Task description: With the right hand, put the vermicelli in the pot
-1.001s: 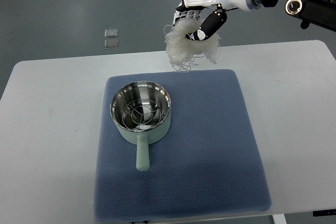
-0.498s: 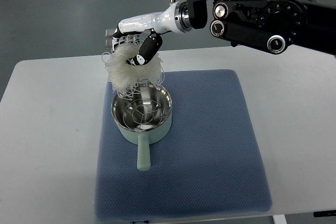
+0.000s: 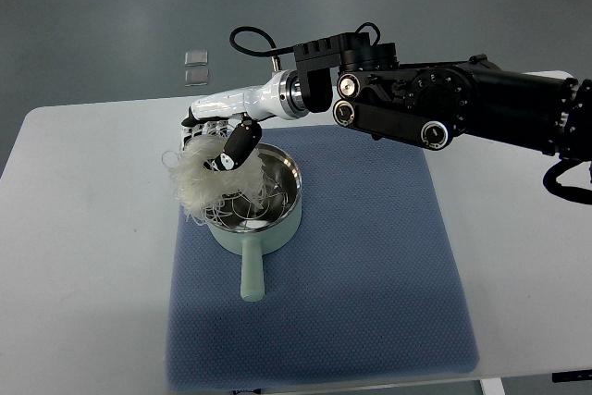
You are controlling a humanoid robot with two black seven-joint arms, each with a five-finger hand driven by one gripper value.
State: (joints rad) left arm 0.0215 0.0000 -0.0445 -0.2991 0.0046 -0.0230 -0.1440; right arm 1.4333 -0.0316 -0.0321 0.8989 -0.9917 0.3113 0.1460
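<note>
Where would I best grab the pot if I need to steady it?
Take the pot by its handle, coming from the near side of the mat. The handle sticks out straight toward the camera with clear space around it, while the right hand and vermicelli crowd the far-left rim.

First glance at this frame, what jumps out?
The black right arm reaching in, its robot hand clutching a tangle of white vermicelli at the left rim of the mint-green pot. The pot sits on a blue mat on the white table.
</note>
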